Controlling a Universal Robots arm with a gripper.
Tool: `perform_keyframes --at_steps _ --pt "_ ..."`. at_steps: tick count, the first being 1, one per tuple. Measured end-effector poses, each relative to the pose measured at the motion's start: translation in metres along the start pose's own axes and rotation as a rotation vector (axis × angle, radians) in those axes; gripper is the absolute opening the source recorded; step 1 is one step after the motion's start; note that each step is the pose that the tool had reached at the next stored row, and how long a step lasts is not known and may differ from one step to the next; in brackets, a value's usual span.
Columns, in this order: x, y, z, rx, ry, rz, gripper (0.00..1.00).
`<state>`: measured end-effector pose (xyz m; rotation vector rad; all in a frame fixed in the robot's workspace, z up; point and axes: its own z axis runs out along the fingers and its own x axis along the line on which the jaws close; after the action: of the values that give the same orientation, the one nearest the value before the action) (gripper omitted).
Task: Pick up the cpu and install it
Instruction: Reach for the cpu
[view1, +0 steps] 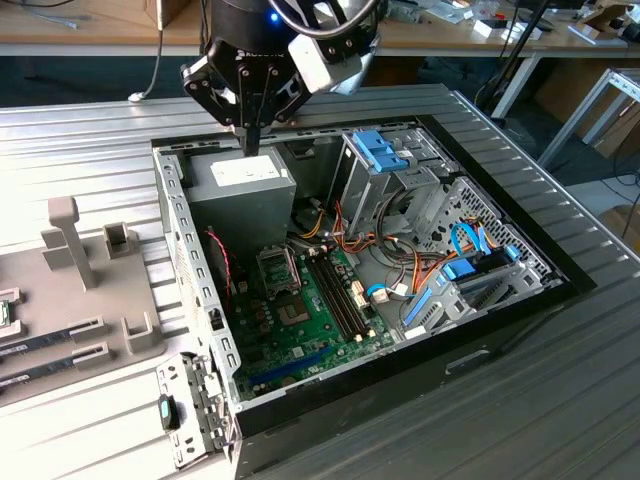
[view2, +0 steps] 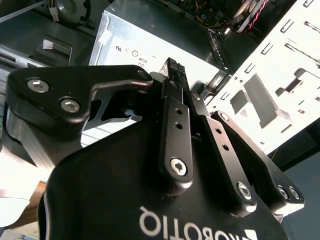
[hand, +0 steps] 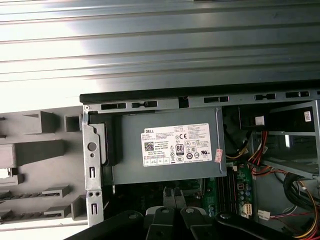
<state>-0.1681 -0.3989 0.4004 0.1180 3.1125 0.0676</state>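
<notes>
My gripper (view1: 252, 140) hangs above the open computer case (view1: 560, 270), over the grey power supply (view1: 240, 190) at its back corner. In the second wrist view its black fingers (view2: 175, 105) meet at the tips, shut with nothing seen between them. The green motherboard (view1: 310, 330) lies on the case floor, with the metal-framed processor socket (view1: 278, 268) below and in front of the gripper. On the grey fixture (view1: 90, 290) at the exterior view's left edge sits a small green-rimmed piece (view1: 4, 310), cut by the frame; it looks like the cpu, far from the gripper.
Two long memory sticks (view1: 50, 340) lie in slots of the fixture. Drive cages (view1: 400, 170) with blue latches and bundles of coloured cables (view1: 400, 270) crowd the case's right half. The power supply (hand: 165, 145) and the case rim (hand: 200, 95) lie below the wrist. Ribbed metal table (view1: 100, 150) all round.
</notes>
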Motion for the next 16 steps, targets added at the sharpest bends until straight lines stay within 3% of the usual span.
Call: perform_keyframes --at_steps 16 --pt "0.007 -0.0006 -0.0002 0.0 0.0 0.0 0.1"
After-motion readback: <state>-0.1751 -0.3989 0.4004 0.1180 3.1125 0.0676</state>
